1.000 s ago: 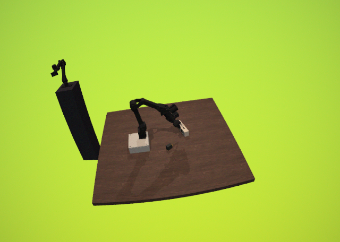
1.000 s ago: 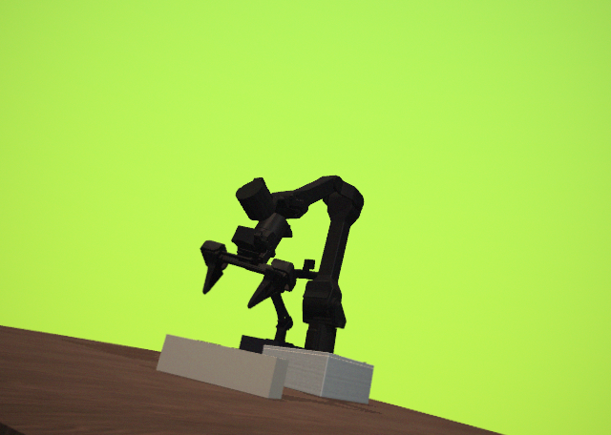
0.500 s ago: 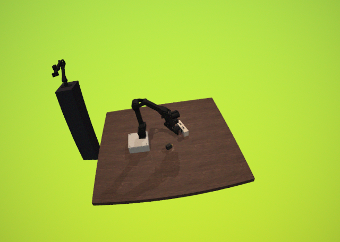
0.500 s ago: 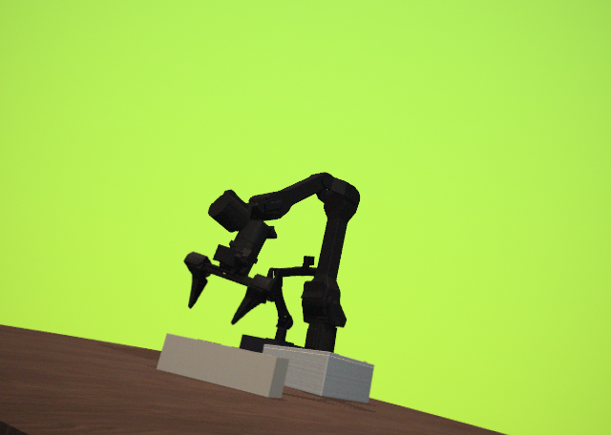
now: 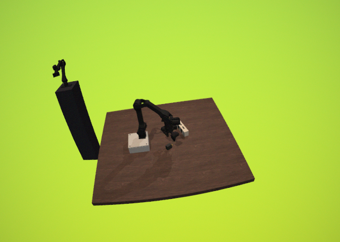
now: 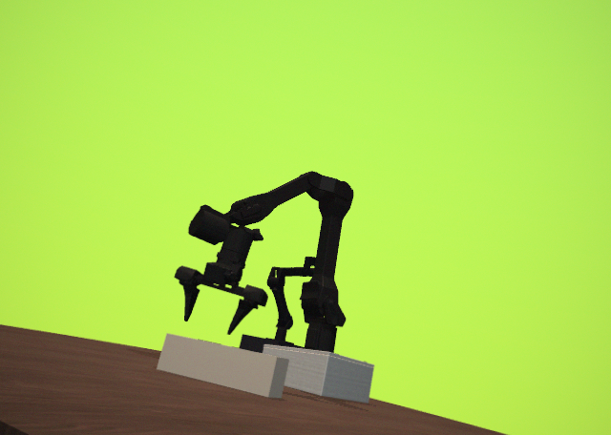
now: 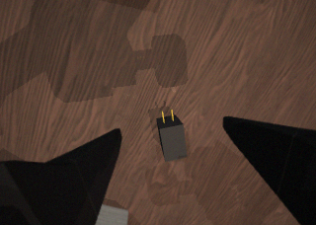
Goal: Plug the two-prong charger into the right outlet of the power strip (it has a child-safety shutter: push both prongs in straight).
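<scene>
The charger (image 5: pixel 168 146) (image 7: pixel 174 142) is a small dark block lying on the table; its two gold prongs (image 7: pixel 172 115) point toward the top of the wrist view. It is hidden in the exterior view. My gripper (image 5: pixel 170 138) (image 6: pixel 207 326) (image 7: pixel 172 127) is open and empty, pointing down above the table. In the wrist view the charger lies between the two fingers, below them and nearer the middle. The power strip (image 5: pixel 183 129) (image 6: pixel 221 366) is a long cream block standing beyond the gripper in the top view, partly covered by the arm. It is out of the wrist view.
The white box (image 5: pixel 138 140) (image 6: pixel 345 377) under the arm's base stands left of the charger in the top view. A pale corner (image 7: pixel 113 216) shows at the bottom of the wrist view. A dark pillar (image 5: pixel 76 119) with another arm (image 5: pixel 63 72) stands beside the wooden table (image 5: pixel 208 165) (image 6: pixel 73 371).
</scene>
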### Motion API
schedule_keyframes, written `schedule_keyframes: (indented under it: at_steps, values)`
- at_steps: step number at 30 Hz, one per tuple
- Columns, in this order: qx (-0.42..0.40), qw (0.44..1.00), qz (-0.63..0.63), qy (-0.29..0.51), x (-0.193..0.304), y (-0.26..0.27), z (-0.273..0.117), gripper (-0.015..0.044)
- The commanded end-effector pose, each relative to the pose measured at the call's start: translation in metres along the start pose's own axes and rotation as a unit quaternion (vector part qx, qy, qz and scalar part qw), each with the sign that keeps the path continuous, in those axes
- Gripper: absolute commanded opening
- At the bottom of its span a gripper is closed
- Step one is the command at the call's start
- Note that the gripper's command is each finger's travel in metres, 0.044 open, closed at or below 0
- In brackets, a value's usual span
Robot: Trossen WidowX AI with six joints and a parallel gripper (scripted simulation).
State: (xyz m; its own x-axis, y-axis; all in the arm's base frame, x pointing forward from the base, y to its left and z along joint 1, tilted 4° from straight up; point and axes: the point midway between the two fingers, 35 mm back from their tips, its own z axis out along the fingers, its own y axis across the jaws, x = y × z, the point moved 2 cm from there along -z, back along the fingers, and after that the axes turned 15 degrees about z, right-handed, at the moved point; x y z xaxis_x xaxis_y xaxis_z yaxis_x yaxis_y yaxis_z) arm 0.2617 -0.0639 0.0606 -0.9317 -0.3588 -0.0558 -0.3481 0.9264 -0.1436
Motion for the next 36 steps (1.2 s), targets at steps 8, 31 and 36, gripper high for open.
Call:
schedule_keyframes:
  at_steps: [8, 31, 36]
  values:
    - [-0.026, 0.997, -0.029, 0.065, 0.035, -0.02, 0.009, 0.044]
    - [-0.026, 0.997, -0.029, 0.066, 0.035, -0.02, 0.036, 0.044]
    - [-0.026, 0.997, -0.029, 0.066, 0.036, -0.02, 0.044, 0.044]
